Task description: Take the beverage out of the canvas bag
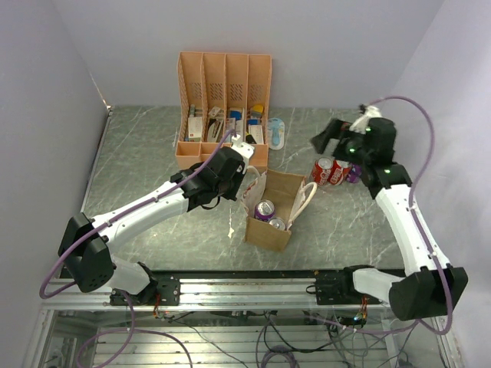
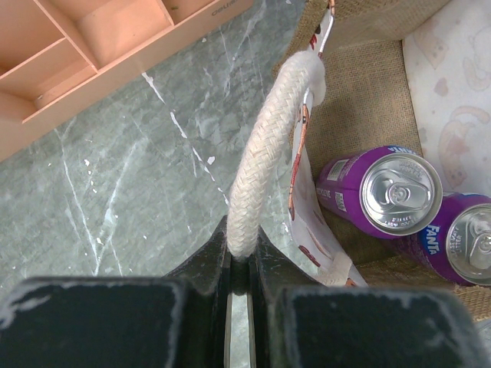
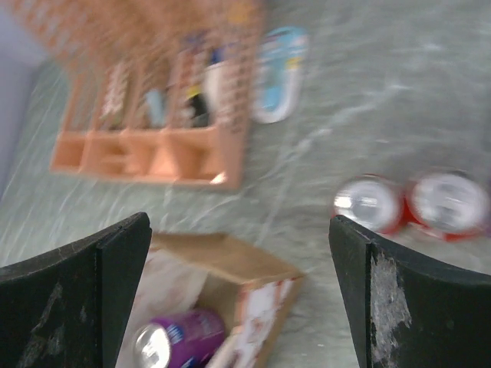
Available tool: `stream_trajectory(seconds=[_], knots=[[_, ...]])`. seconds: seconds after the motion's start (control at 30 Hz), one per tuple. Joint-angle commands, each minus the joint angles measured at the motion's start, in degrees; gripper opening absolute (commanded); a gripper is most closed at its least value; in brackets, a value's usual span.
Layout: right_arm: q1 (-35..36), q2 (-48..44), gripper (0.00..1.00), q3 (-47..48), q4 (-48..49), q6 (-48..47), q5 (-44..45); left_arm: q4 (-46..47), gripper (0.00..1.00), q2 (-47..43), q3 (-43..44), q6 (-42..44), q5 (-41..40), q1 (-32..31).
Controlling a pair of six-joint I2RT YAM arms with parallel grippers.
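Table point(image 1: 153, 153): grey marble, fills mid frame
Bag point(image 1: 268, 234): lower centre of the top view, standing, mouth open
Left gripper point(image 2: 239, 261): jaws pinched on the rope handle point(image 2: 268, 153); best to pull it taut and outward so the mouth gapes
Right gripper point(image 3: 238, 222): jaws wide apart, empty, up and right of the bag; should drop straight over one can
Purple cans point(image 2: 399, 195): two, side by side inside the bag
Red cans point(image 1: 331, 170): two on the table, right of the bag

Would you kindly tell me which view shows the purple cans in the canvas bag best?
The left wrist view: both purple cans are sharp, Fanta label readable. The top external view shows them small inside the canvas bag; the right wrist view shows one, blurred.
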Motion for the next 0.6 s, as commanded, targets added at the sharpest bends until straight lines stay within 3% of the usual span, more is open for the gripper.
stream_trajectory(seconds=[0.0,0.17,0.33,0.57], knots=[[12.8,0.1,1.0,3.6,-1.7,-6.5,-2.0,-1.0,0.07,-1.1,1.6,0.8,-0.3,-0.2],[22.4,0.3,1.0,4.5,-6.5,-9.4,-0.4,-0.9,0.07,-1.0,1.6,0.7,-0.3,-0.1],[32.9,1.0,1.0,4.2,-12.4,-10.4,7.5,-0.9,0.07,-0.8,1.6,0.8,0.1,-0.2],[42.4,2.7,0.93,1.8,-19.5,-8.4,14.0,-0.8,0.07,-1.1,1.5,0.7,0.1,-0.2]])
